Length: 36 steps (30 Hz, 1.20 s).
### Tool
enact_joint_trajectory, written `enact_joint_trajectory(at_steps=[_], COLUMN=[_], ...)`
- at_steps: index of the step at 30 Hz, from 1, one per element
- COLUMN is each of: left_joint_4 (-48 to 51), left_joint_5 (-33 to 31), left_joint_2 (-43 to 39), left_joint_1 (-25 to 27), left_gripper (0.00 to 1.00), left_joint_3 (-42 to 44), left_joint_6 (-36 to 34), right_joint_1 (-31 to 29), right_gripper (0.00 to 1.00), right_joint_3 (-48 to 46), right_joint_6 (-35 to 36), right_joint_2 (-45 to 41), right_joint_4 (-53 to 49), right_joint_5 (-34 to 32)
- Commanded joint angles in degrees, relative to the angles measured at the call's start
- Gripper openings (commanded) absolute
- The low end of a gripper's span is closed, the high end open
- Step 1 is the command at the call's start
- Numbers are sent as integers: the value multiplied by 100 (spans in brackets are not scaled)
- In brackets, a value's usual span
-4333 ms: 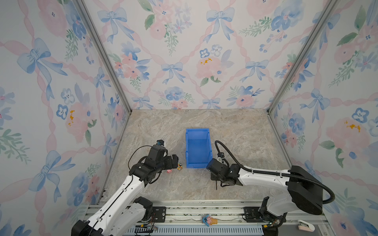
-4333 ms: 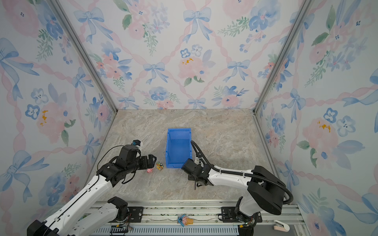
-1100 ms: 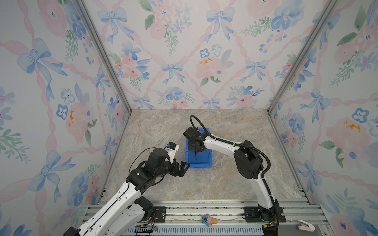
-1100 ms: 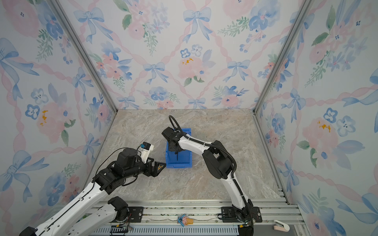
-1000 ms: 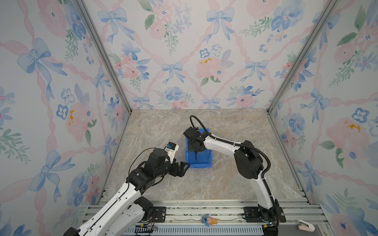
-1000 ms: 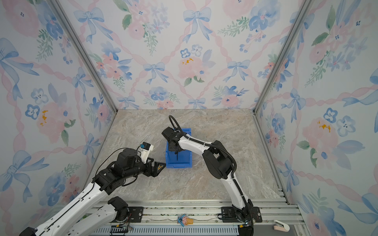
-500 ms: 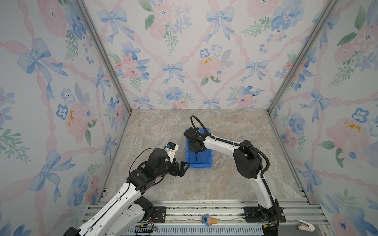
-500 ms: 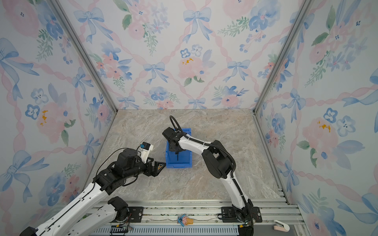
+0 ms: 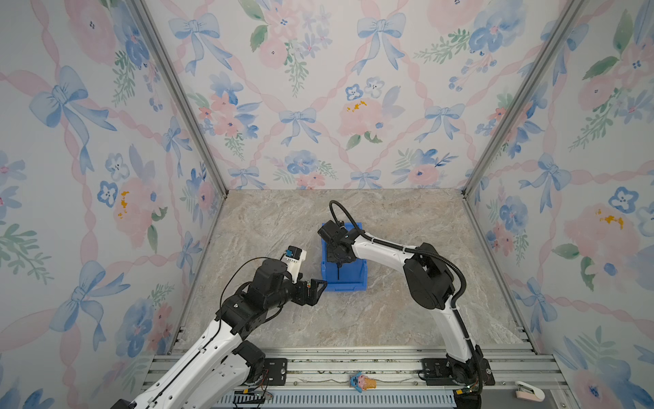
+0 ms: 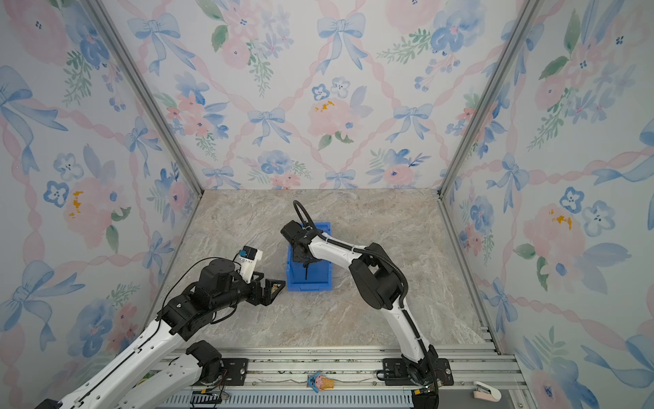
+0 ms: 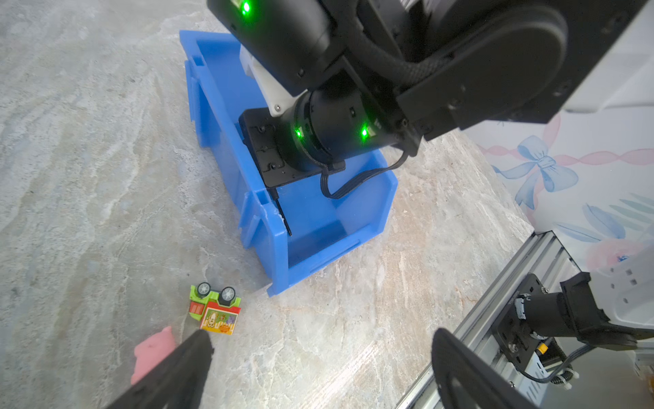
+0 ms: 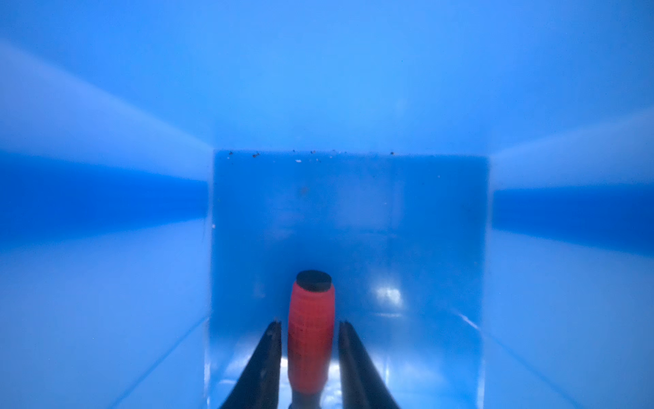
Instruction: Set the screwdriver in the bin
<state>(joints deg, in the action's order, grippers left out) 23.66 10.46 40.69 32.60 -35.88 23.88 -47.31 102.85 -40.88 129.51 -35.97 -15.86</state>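
**Release step, judged nearly complete.** The screwdriver (image 12: pixel 311 336) sits inside the bin (image 9: pixel 345 285), its thin shaft pointing toward the low front lip. The right gripper (image 12: pixel 309 324) stands narrowly parted astride the red handle, with a slim gap on each side, so it grips nothing. The next move likely calls for a straight lift clear of the walls. The left gripper (image 11: pixel 322 345) hangs wide and empty above the bench (image 9: pixel 389 318).

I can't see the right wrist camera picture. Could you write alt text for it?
A red-handled screwdriver sits inside the blue bin, between the two dark fingers of the right end effector, with a thin gap on each side. The bin's walls fill the rest of the view.
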Motion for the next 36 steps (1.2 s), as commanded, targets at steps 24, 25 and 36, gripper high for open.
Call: enact_joint_trajectory(at_steps=[24,25,36], left_joint_4=[-134,-138,-127], left_joint_5=[-544,-538,-1206], left_joint_2=[-66,-49,68], left_joint_1=[27,27,28], left_gripper=[98,97,97], left_joint_3=[46,46,-88], left_joint_6=[-23,-24,-73], right_joint_1=[-208,-209,373], right_gripper=[37,38,56], right_joint_3=[-362,-494,-2906], right_joint_6=[364,431,1076], right_joint_2=[-1743,-1920,-4603], right_joint_4=[-232,-243,-61], right_joint_5=[-567,-612,-754])
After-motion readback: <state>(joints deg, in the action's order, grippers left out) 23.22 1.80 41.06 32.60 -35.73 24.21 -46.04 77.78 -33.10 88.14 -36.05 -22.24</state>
